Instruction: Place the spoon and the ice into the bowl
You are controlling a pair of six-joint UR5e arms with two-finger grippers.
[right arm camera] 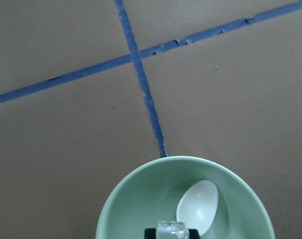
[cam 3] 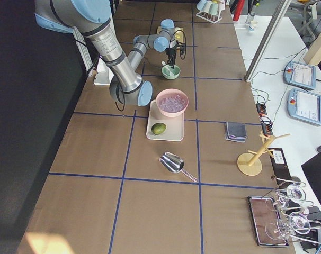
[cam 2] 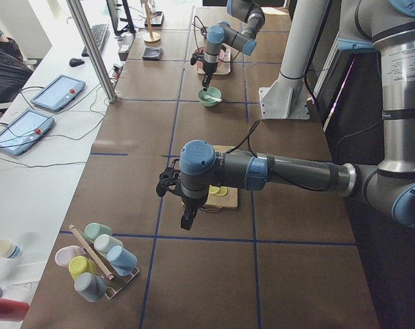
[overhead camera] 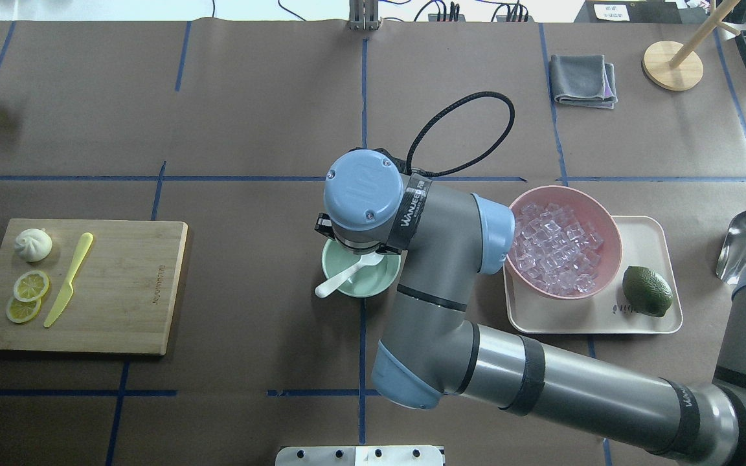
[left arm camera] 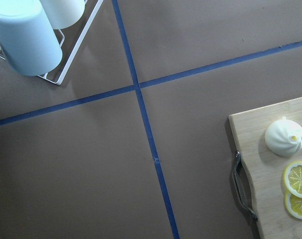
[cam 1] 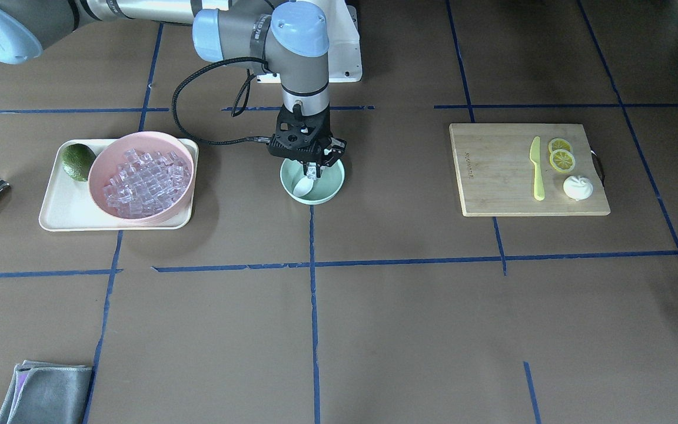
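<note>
The right fingers [right arm camera: 151, 234] are closed on one clear cube of ice [right arm camera: 172, 230], which we see held over the hollow of the mint-green bowl [cam 1: 334, 176]. The white spoon [overhead camera: 346, 278] lies in that bowl, scoop inside and handle leaning out over the rim. The bowl stands on the counter [cam 1: 374, 306], near the tray [cam 1: 62, 206] bearing the pink bowl [cam 1: 106, 156]. The left fingers [cam 2: 187, 219] hang near the cutting board [overhead camera: 120, 291]; they are wide open.

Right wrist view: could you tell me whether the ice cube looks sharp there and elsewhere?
Right wrist view: the ice is cut off by the bottom edge; spoon and bowl are sharp. Front-facing view: tiny and pale in the right gripper. Overhead view: the right arm hides it.
</note>
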